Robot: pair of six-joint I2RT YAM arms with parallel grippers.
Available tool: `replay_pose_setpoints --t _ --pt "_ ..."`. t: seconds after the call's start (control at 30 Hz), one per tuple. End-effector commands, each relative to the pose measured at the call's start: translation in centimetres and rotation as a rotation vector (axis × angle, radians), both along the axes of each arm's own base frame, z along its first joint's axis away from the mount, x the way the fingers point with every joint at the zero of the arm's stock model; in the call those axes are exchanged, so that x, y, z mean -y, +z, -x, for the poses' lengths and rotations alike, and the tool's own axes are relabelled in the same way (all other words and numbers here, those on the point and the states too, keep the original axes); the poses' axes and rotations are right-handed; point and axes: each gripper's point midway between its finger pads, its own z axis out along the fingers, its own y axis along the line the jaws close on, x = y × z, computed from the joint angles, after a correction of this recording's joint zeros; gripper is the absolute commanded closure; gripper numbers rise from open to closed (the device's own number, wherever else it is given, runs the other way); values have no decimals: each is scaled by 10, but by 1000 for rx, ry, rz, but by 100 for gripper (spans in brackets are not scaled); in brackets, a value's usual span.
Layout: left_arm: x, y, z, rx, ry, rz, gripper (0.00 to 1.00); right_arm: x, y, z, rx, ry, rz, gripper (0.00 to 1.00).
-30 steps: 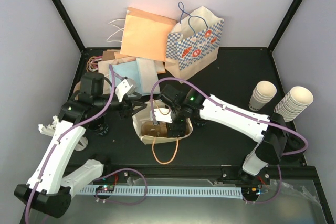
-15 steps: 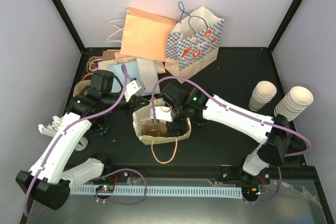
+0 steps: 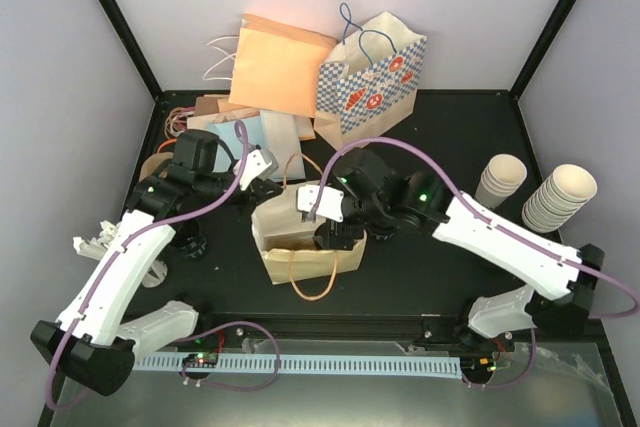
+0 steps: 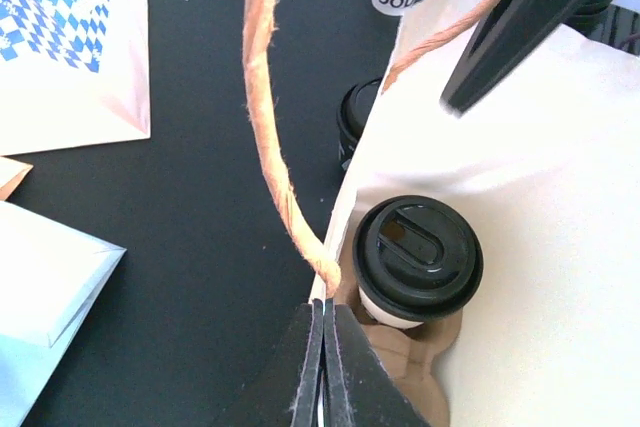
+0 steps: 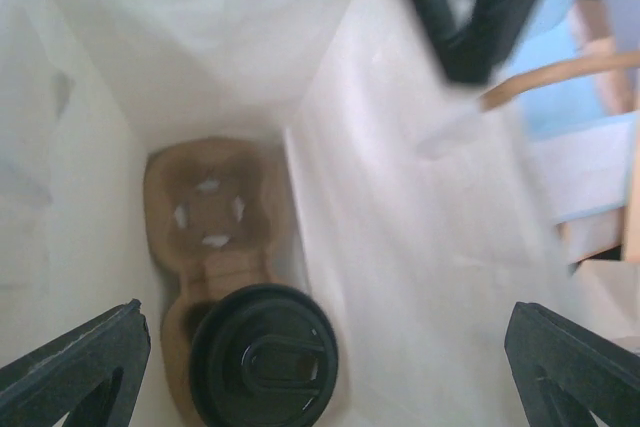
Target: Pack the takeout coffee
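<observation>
The takeout coffee [image 4: 416,257], a white cup under a black lid [image 5: 263,357], stands in a brown cardboard carrier [image 5: 210,209] at the bottom of a cream paper bag [image 3: 310,259] with orange rope handles. My left gripper [image 4: 325,347] is shut on the bag's back rim, right beside the root of one handle [image 4: 272,147]. In the top view it sits at the bag's back left corner [image 3: 262,185]. My right gripper [image 5: 320,362] hangs open over the bag's mouth [image 3: 325,217], with nothing between its fingers. Seen from above, the right gripper hides the coffee.
A blue-checked gift bag [image 3: 372,82] and an orange bag [image 3: 280,62] stand at the back, with flat bags [image 3: 240,132] beside them. Stacked lidless cups [image 3: 560,197] and a shorter stack [image 3: 498,182] are at the right. Another black-lidded cup [image 4: 355,122] stands just outside the bag.
My left gripper has shut on the bag's rim. The right gripper has lifted up, and the right arm has swung outward. The bag has shifted slightly.
</observation>
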Motion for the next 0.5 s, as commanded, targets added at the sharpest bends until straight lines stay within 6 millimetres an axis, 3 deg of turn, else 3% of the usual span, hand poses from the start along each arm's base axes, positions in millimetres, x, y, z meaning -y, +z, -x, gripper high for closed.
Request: replay_pose_setpoints --t 0.0,0.27,0.37,0.47 --pt "-2 12 -4 63 1 -21 98 -6 49 -13 87 -76 -192 0" --pt "-8 19 -10 115 55 -32 99 25 121 -23 171 -258 -385 0" --pt "-12 21 -14 138 93 -34 99 47 137 -31 175 -386 -430 0" --pt "-14 22 -19 138 129 -28 98 73 140 -43 121 -546 -446 0"
